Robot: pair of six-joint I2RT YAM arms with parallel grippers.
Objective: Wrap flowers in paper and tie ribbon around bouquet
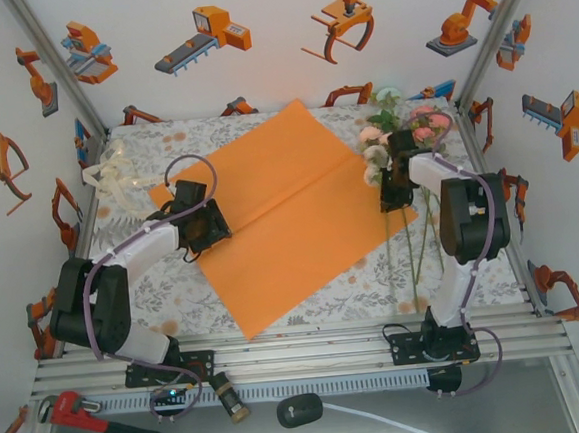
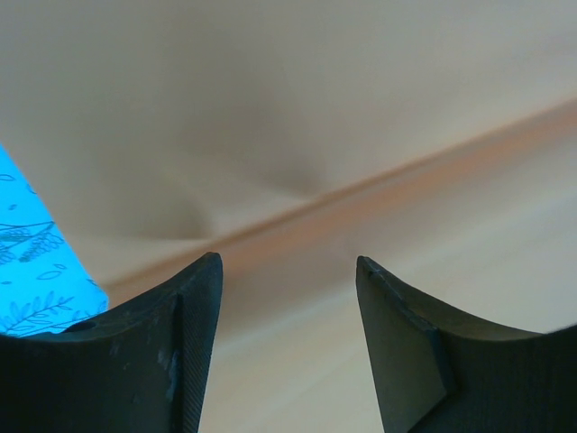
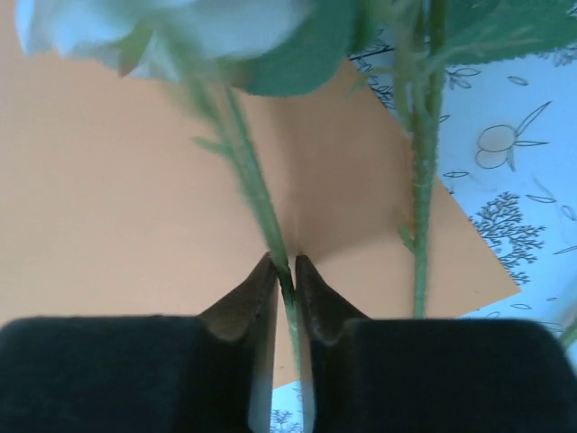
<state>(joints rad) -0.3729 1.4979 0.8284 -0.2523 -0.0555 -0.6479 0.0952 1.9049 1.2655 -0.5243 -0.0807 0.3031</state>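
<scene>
Paper [image 1: 289, 211], bright orange, lies spread flat across the middle of the overhead view. It is turned like a diamond on the patterned tablecloth [image 1: 375, 285], with a crease [image 2: 388, 180] running through it.

My left pincer [image 2: 288, 266] sits over the left part of the sheet, near its left corner. In the left wrist view my two dark fingers stand well apart with nothing between them. Beyond them are the orange sheet and its crease, with a wedge of tablecloth at the lower left of that frame. I cannot tell whether my tips touch the paper.

My right pincer [image 3: 285, 263] is at the right of the overhead view, by the sheet's right corner. In the right wrist view its fingers are pressed together on one thin green stem of the flowers [image 1: 395, 133]. That stem runs up from my tips towards a pale, blurred bloom at the upper left of the frame. A second stem stands free just to the right of my fingers.

From overhead, the pink and cream heads and green leaves sit at the upper right of the table, just off the paper's upper right edge. The long stems trail down past the sheet's right corner.

The ribbon [image 1: 116, 180] lies in a loose cream heap at the upper left of the table, near the sheet's left corner.
</scene>
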